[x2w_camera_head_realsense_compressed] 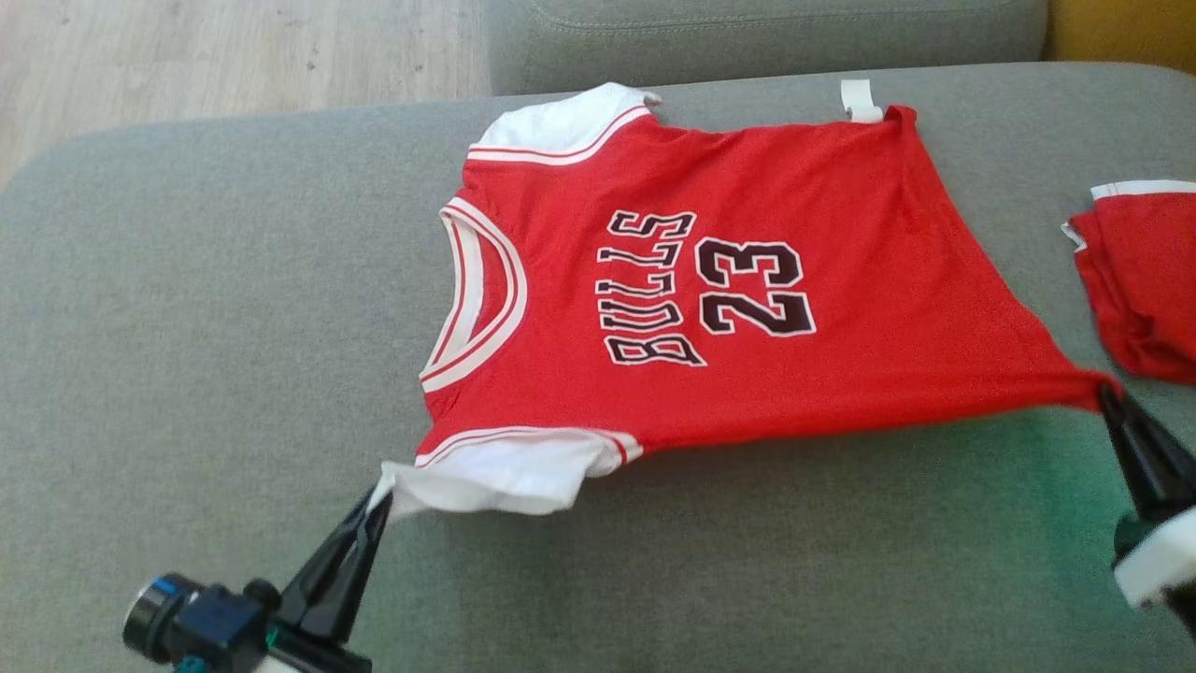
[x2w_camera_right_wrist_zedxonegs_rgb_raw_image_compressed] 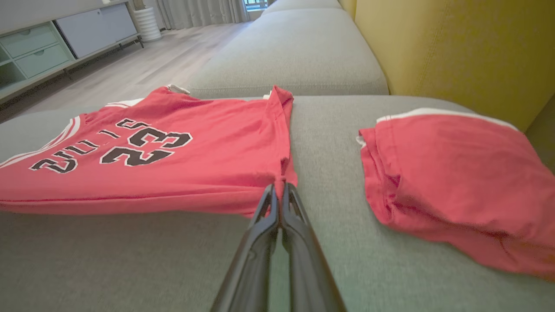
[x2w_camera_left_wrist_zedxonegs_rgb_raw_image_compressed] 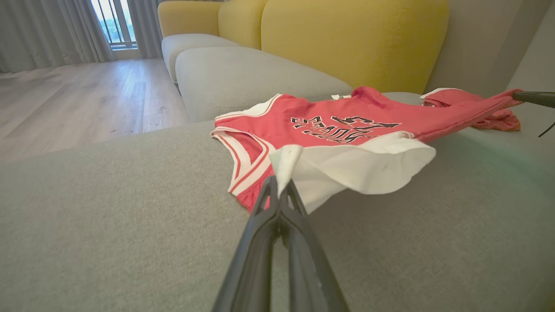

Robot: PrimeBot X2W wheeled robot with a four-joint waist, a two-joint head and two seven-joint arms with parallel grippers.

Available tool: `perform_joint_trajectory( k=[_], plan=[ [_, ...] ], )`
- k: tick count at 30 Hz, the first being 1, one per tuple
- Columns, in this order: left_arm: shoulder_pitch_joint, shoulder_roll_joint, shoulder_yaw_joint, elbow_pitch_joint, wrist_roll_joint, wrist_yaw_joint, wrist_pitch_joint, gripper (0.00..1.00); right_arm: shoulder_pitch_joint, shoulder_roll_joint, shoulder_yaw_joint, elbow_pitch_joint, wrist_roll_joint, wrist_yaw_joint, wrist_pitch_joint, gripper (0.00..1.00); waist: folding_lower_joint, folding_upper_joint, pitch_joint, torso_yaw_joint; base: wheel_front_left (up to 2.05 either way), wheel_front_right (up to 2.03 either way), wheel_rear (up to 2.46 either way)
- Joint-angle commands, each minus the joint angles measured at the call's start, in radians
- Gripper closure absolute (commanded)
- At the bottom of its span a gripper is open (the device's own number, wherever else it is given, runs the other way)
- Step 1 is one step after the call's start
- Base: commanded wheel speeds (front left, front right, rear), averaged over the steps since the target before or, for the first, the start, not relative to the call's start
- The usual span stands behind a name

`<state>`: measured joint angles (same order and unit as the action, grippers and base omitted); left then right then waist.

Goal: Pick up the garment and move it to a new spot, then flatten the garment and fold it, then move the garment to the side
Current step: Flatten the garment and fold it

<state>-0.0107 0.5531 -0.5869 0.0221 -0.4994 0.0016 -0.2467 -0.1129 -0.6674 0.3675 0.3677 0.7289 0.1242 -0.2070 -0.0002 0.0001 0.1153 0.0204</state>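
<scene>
While left tool (x2w_camera_head_realsense_compressed: 381, 488) nips garment (x2w_camera_head_realsense_compressed: 747, 280) sleeve (x2w_camera_head_realsense_compressed: 505, 477), right tool (x2w_camera_head_realsense_compressed: 1108, 394) (closed too) nips hem (x2w_camera_head_realsense_compressed: 1065, 385).

jersey (x2w_camera_head_realsense_compressed: 747, 280): spread on the sofa seat (x2w_camera_head_realsense_compressed: 187, 327), collar left, hem right
folded garment (x2w_camera_head_realsense_compressed: 1145, 280): same seat, right of the jersey, apart from it
left gripper (x2w_camera_head_realsense_compressed: 378, 495): on the near sleeve
right gripper (x2w_camera_head_realsense_compressed: 1107, 397): on the near hem corner
floor (x2w_camera_head_realsense_compressed: 187, 65): behind the seat, far left

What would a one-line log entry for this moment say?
left gripper: shut on white sleeve | right gripper: shut on hem corner | red jersey: spread on grey sofa seat
</scene>
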Motion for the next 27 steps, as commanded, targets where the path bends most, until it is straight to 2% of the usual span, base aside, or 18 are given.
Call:
perform_joint_trajectory(
  k=[1,6,10,17,27],
  plan=[
    [-0.009,0.041,0.034,-0.042,-0.010,0.018,0.005,1.00,0.045,-0.049,-0.028,-0.052,-0.009,0.007,0.012,1.00,0.0002,-0.0001,-0.004,0.001,0.00,0.00,0.00],
    [0.009,0.055,0.038,-0.078,-0.028,0.023,0.023,1.00,0.131,-0.025,-0.100,-0.144,-0.033,0.007,0.062,1.00,0.0002,-0.0001,-0.003,-0.003,0.00,0.00,0.00],
    [-0.043,0.043,0.033,-0.069,-0.030,0.008,0.042,1.00,0.122,0.015,-0.136,-0.181,-0.054,0.007,0.117,1.00,0.0002,-0.0001,0.017,-0.006,0.00,0.00,0.00],
    [-0.279,-0.037,0.027,0.060,-0.018,-0.041,0.057,1.00,-0.036,0.070,-0.147,-0.146,-0.084,0.007,0.187,1.00,0.0002,-0.0001,0.113,0.005,0.00,0.00,0.00],
    [-0.540,-0.128,0.018,0.271,0.005,-0.091,0.021,1.00,-0.242,0.092,-0.099,-0.034,-0.117,0.007,0.165,1.00,0.0002,-0.0001,0.209,0.007,0.00,0.00,0.00]
  ],
)
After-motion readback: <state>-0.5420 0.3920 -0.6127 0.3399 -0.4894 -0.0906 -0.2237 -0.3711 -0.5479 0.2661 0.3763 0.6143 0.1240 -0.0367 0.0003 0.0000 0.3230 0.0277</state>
